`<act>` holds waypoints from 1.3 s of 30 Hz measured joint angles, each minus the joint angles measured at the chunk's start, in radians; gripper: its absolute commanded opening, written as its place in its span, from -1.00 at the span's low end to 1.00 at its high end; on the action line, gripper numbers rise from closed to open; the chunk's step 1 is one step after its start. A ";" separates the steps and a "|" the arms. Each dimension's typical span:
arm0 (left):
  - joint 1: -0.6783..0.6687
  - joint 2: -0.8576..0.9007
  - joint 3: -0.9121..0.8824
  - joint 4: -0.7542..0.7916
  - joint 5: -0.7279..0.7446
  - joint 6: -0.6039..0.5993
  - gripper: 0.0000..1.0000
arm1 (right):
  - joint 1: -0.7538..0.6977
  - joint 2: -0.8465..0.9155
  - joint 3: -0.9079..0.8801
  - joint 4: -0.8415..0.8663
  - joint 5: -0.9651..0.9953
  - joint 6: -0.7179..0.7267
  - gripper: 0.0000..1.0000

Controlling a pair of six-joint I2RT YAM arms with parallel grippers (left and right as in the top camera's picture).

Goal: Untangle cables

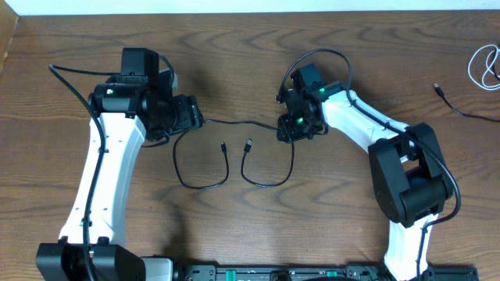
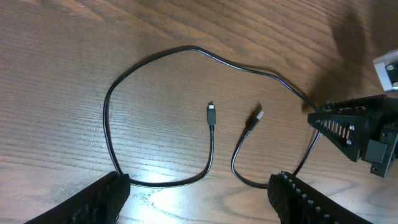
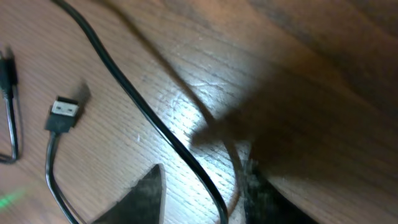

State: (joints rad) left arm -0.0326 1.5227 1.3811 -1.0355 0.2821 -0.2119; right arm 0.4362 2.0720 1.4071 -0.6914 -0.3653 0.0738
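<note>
One black cable (image 1: 234, 123) lies on the wooden table between my arms. It runs in two loops, and its small plug (image 1: 224, 146) and USB plug (image 1: 248, 145) lie side by side. My left gripper (image 1: 194, 119) is open above the cable's left loop; in the left wrist view (image 2: 199, 202) the loop (image 2: 168, 182) passes just ahead of the spread fingers. My right gripper (image 1: 286, 127) is open, and the cable (image 3: 155, 127) runs between its fingers (image 3: 202, 196) without being clamped. The USB plug (image 3: 62, 113) lies to its left.
A white cable (image 1: 486, 66) is coiled at the far right edge. A second black cable (image 1: 461, 109) with a small plug lies beside it. The right gripper shows in the left wrist view (image 2: 354, 124).
</note>
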 measured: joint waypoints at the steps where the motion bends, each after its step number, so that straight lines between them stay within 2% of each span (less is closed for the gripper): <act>1: 0.000 0.000 0.000 0.000 0.000 0.000 0.52 | 0.000 0.003 0.000 0.000 0.001 -0.003 -0.40; 11: 0.000 0.000 0.000 -0.001 0.000 0.000 0.52 | 0.001 0.009 -0.007 0.005 0.059 -0.010 -0.44; 15: 0.000 0.000 0.000 -0.001 0.000 0.000 0.52 | 0.010 0.005 -0.016 0.013 0.089 -0.013 -0.98; 22: 0.000 0.000 0.000 -0.001 0.000 0.000 0.52 | 0.008 -0.004 -0.018 -0.046 0.162 0.057 -0.98; 31: -0.024 0.000 0.000 0.000 0.000 0.000 0.50 | -0.124 -0.024 0.032 -0.321 0.318 0.070 -0.98; 39: -0.108 0.021 0.000 0.053 0.059 0.000 0.47 | -0.205 -0.237 0.190 -0.494 0.381 0.011 -0.98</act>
State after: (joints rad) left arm -0.1406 1.5440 1.3811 -0.9825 0.3408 -0.2123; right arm 0.2310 1.8351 1.5970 -1.1851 0.0162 0.0849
